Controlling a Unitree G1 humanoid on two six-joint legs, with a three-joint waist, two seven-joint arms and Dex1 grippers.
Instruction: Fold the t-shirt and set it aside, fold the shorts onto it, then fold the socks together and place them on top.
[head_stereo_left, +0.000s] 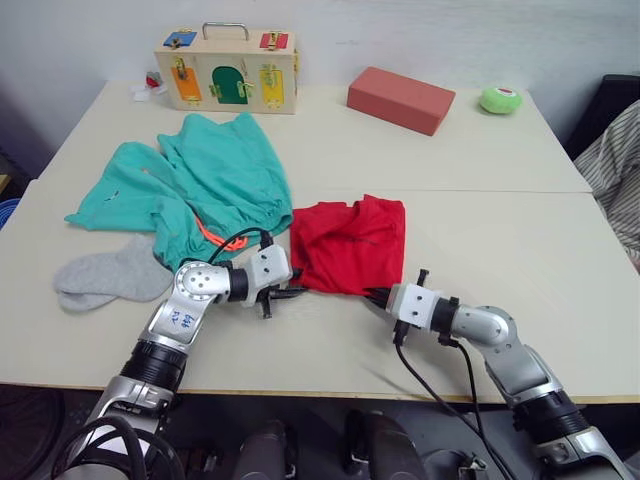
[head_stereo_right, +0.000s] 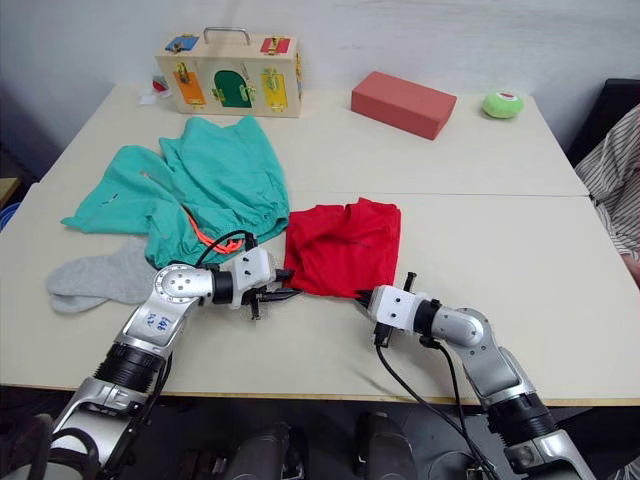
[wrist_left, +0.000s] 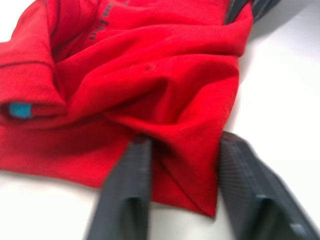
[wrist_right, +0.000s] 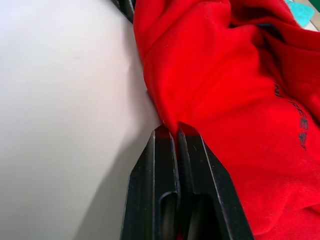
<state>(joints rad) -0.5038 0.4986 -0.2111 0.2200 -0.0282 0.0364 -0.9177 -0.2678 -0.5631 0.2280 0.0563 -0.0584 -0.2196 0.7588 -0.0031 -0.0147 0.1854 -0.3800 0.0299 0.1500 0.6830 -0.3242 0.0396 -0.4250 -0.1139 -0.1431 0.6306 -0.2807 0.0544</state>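
Observation:
The red t-shirt (head_stereo_left: 350, 245) lies folded into a rough square at the table's middle. My left gripper (head_stereo_left: 292, 292) is at its near left corner, open, and in the left wrist view that corner lies between the two fingers (wrist_left: 135, 170). My right gripper (head_stereo_left: 375, 295) is at the near right corner, and its fingertips (wrist_right: 165, 135) are pressed together right at the shirt's hem. The teal shorts (head_stereo_left: 210, 180) with an orange drawstring are spread out to the left. The grey socks lie nearer, at the front left beside my left arm.
A wooden latch box (head_stereo_left: 227, 70), a red brick-like block (head_stereo_left: 400, 98) and a green ball (head_stereo_left: 499, 99) stand along the far edge. A seam (head_stereo_left: 480, 192) crosses the table. Striped cloth (head_stereo_left: 615, 170) shows at the right edge.

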